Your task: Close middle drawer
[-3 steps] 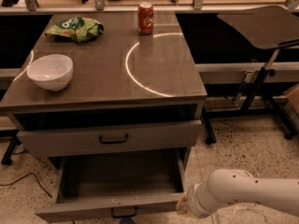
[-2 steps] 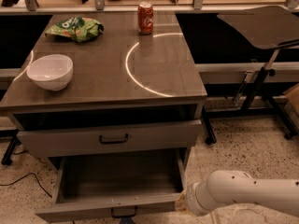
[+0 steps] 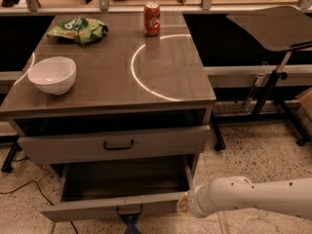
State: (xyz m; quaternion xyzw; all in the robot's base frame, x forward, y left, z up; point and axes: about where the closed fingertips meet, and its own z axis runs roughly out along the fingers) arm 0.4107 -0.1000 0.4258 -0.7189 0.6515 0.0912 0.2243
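Observation:
The middle drawer is pulled far out at the bottom of the grey-brown cabinet. Its deep box is empty and its low front carries a small black handle. My gripper is at the end of the white arm that reaches in from the lower right. It sits right at the right end of the middle drawer's front, at about the same height. The upper drawer, with a black bar handle, stands slightly out above it.
On the cabinet top are a white bowl, a green chip bag and a red soda can. A dark table on a metal stand is to the right. A black cable lies on the speckled floor at left.
The arm's end has edged slightly left toward the drawer front. The middle drawer has been pushed in a little.

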